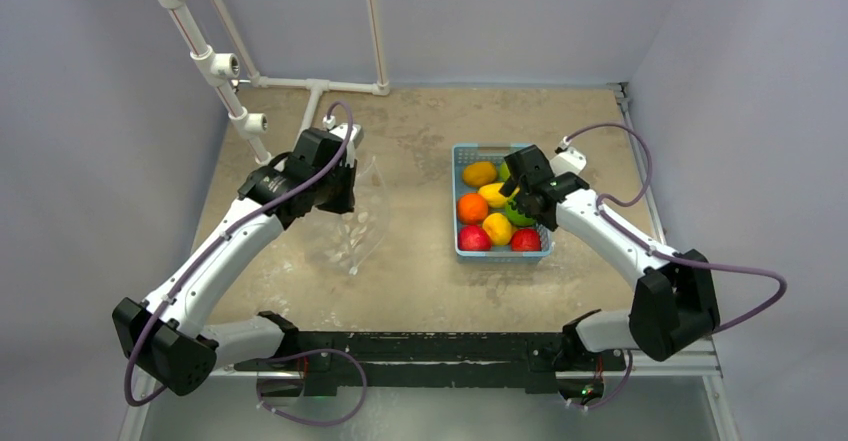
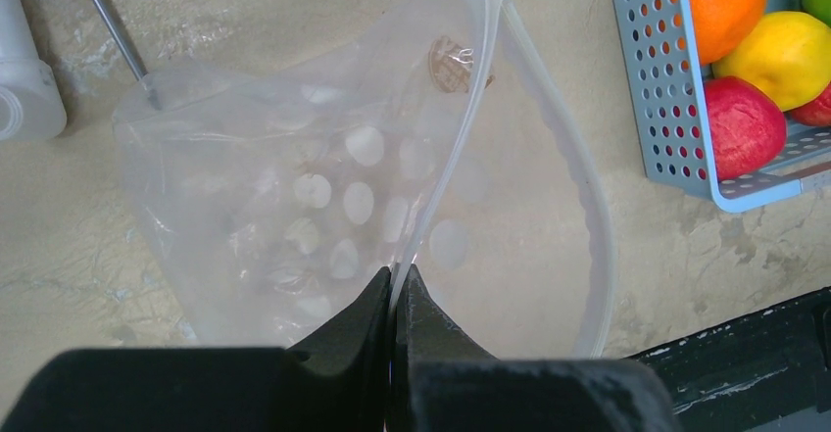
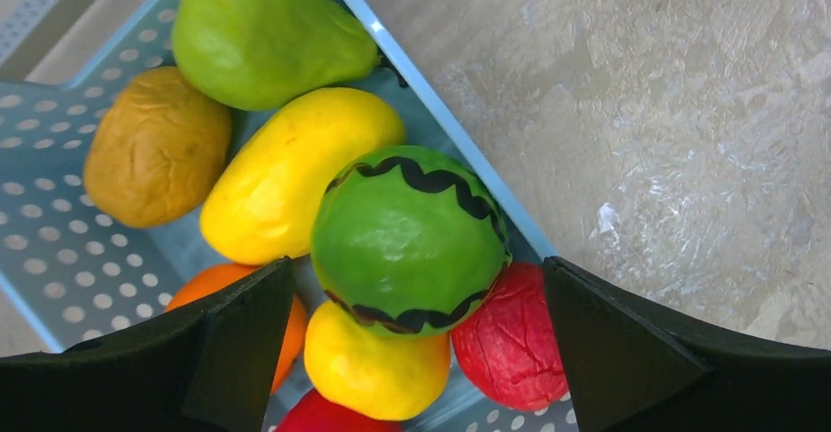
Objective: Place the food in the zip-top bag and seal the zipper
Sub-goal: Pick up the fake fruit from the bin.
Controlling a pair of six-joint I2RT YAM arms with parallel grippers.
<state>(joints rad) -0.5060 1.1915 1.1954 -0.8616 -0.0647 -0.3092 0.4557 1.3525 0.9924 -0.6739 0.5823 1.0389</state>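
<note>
While left gripper [image 2: 397, 280] pinches zipper [image 2: 461, 148], I see right gripper [image 3: 412, 273] open around striped green fruit [image 3: 407, 231], maybe touching.

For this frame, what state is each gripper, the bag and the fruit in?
Bag: mouth open, looks empty.
Left gripper: shut on the zipper strip.
Right gripper: open, fingers either side of the striped green fruit.
Fruit: all in the basket.
</note>
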